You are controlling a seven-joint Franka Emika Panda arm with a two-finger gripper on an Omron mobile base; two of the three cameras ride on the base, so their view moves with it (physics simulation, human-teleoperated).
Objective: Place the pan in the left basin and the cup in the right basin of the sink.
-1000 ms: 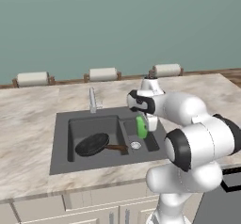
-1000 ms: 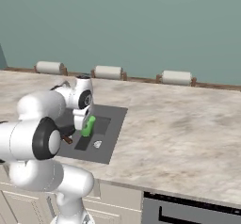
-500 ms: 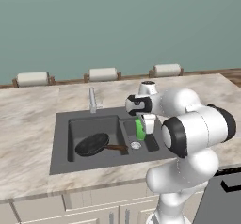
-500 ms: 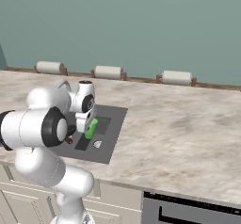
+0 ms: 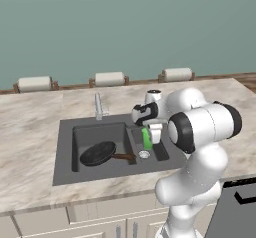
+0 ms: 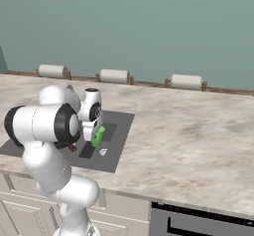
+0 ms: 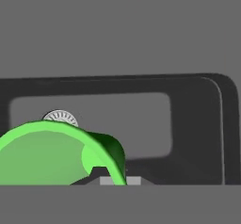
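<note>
A: where's the cup [image 5: 147,138]?
B: jaws clamped on it, hanging over the right basin [image 5: 161,150]
A: pan [image 5: 98,153]?
B: lying in the left basin [image 5: 87,134] of the sink [image 5: 65,152]

There was one round, shallow black frying pan [image 5: 98,153]; one small bright green plastic tumbler [image 5: 147,138]; one dark grey double sink [image 5: 64,152] with two basins; one curved silver faucet [image 5: 98,105]; three white paper-towel rolls along the wall.

paper towel rolls [image 5: 109,79], marble counter [image 5: 30,132], teal wall [image 5: 125,27]
</note>
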